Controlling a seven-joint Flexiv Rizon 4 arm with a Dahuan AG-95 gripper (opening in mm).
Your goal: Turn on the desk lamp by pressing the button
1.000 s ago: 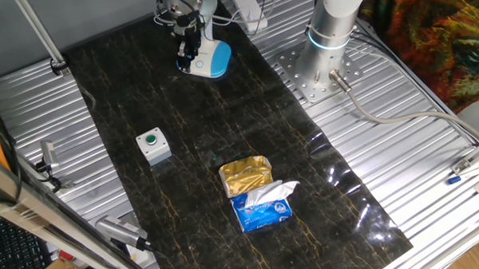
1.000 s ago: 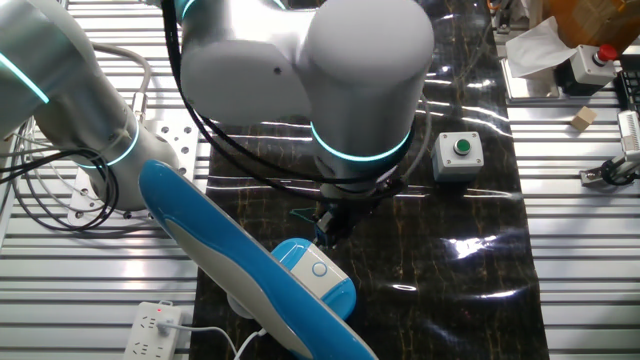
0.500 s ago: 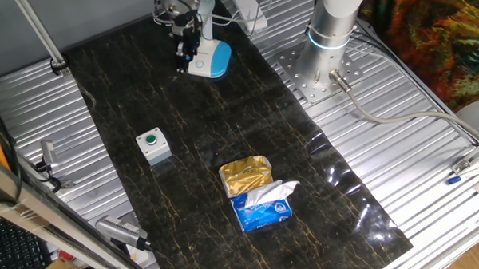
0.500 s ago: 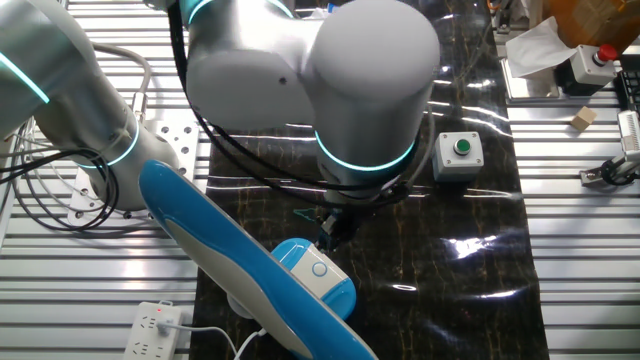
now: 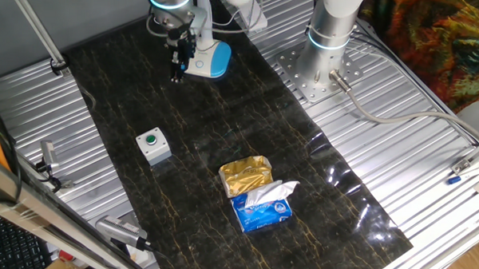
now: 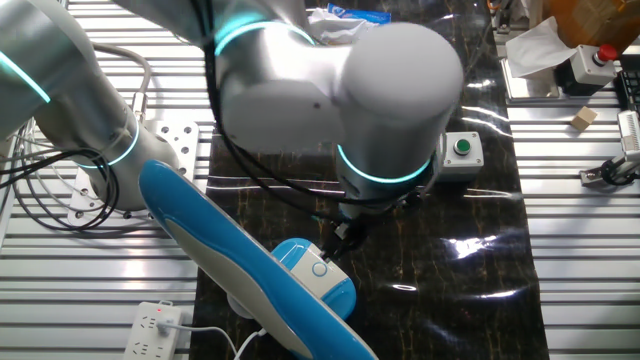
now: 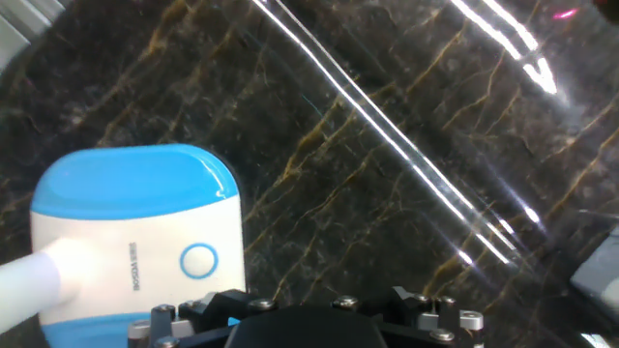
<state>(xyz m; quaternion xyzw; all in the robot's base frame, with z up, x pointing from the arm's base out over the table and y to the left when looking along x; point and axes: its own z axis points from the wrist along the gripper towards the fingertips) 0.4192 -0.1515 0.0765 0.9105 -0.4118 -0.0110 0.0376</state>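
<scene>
The desk lamp's flat base [image 5: 210, 60], light blue rim and white centre, sits at the far end of the dark mat. It also shows in the other fixed view [image 6: 316, 276] and in the hand view [image 7: 135, 232]. Its button is a small blue ring on the white centre [image 7: 198, 261], also seen in the other fixed view [image 6: 319, 269]. My gripper [image 5: 177, 69] hangs just beside the base, over the mat, and off the button [image 6: 340, 238]. The hand view shows only the hand's black body [image 7: 300, 327], so the fingertips are hidden. No glow shows from the lamp.
A grey box with a green button [image 5: 152, 145] stands mid-mat. A gold packet [image 5: 245, 176] and a blue tissue pack [image 5: 262, 207] lie nearer the front. The grey robot pedestal [image 5: 324, 44] stands right of the lamp. The lamp's long blue head [image 6: 225, 265] crosses the foreground.
My gripper has moved off the lamp base, sideways and slightly toward the mat's middle. The arm has shifted with it. The lamp base has not moved.
</scene>
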